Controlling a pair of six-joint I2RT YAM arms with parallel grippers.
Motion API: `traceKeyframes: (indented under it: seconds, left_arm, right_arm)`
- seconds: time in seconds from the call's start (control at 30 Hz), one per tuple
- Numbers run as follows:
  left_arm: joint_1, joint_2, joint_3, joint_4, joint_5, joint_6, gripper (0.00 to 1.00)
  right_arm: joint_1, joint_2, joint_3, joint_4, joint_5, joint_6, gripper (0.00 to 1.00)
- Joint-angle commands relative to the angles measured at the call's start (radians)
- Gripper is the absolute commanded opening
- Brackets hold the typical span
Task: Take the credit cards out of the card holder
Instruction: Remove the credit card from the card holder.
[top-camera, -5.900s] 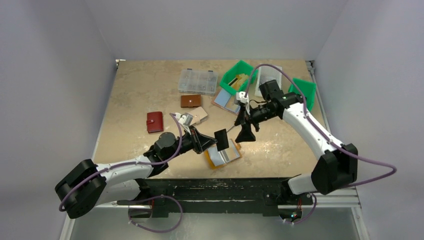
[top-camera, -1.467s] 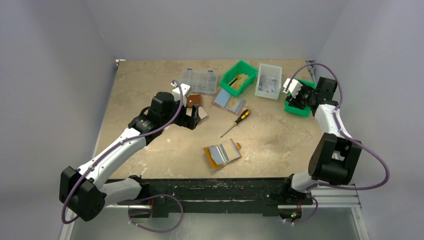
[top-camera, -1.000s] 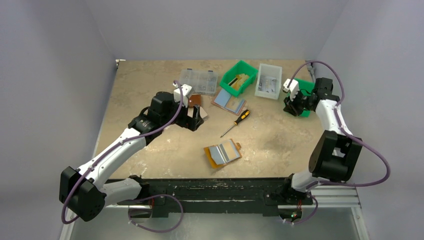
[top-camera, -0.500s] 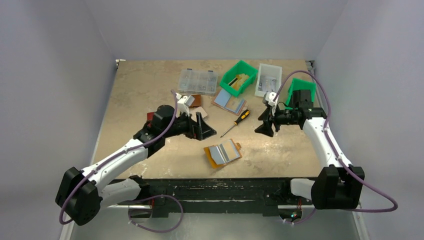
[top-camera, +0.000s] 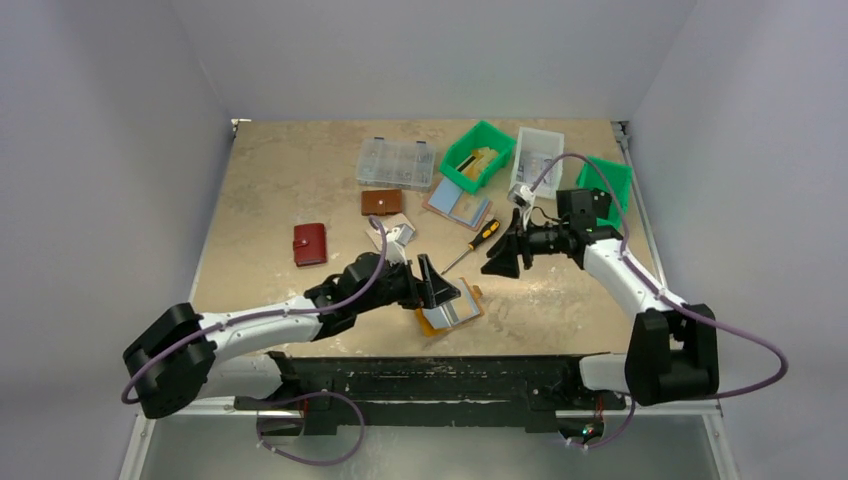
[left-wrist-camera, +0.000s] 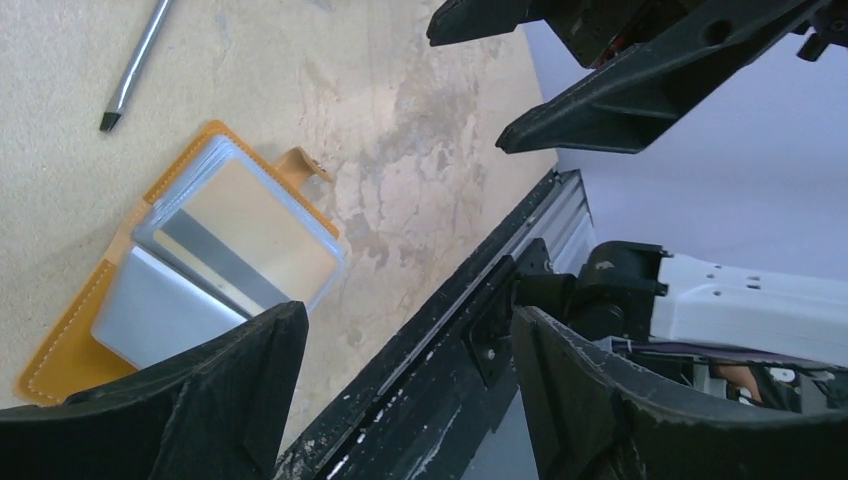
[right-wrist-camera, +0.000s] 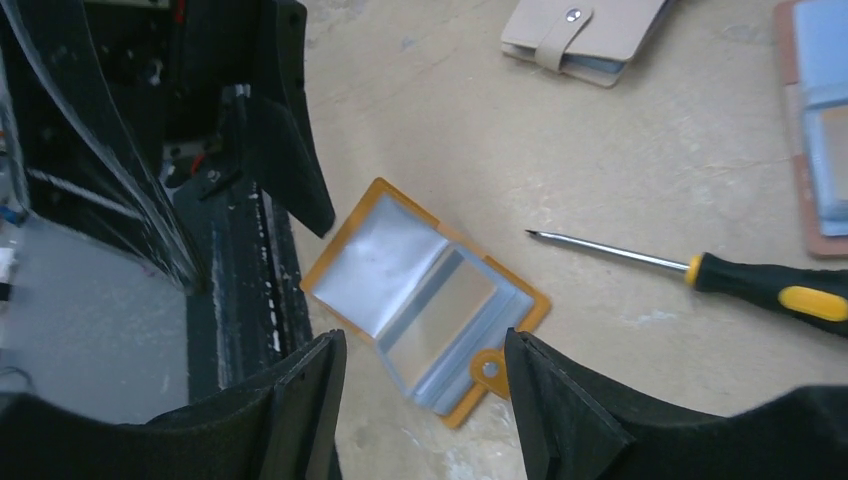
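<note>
card holder (top-camera: 449, 309): lying open by the tabletop's (top-camera: 285, 180) near edge, credit cards (left-wrist-camera: 248, 236) facing up.
left gripper (top-camera: 438, 284): hovering just beside it, nearer, jaws spread.
right gripper (top-camera: 499, 259): hanging farther off, jaws spread.

Beige table (top-camera: 290, 180) carries card holder (top-camera: 455, 312), screwdriver (top-camera: 470, 247), red wallet (top-camera: 310, 244).

Top camera sits high, looking down on the whole table (top-camera: 280, 190); both wrist cameras hover close, angled down, sharing the open card holder (top-camera: 455, 312) and screwdriver (top-camera: 472, 246).
</note>
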Motion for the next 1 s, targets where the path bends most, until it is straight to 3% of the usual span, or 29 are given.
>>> traceKeyframes:
  seconds: [0.0,0.2,0.57,0.83,0.97]
  left_arm:
    - [-0.035,0.089,0.029,0.091,-0.121,-0.063,0.76]
    - [-0.039,0.203,0.051,0.081,-0.181,-0.078,0.64]
    - [-0.039,0.269,0.026,0.105,-0.193,-0.068,0.60]
    - [-0.039,0.280,-0.041,0.188,-0.197,-0.105,0.57]
    - [-0.040,0.281,-0.061,0.202,-0.197,-0.110,0.55]
  right_arm:
    - [0.082,0.058,-0.016,0.229,0.065,0.307,0.66]
    - [0.168,0.159,0.003,0.258,0.166,0.393,0.65]
    - [0.221,0.206,0.002,0.279,0.268,0.493,0.64]
    - [0.266,0.271,0.022,0.247,0.269,0.482,0.48]
    - [0.282,0.290,0.026,0.237,0.289,0.472,0.47]
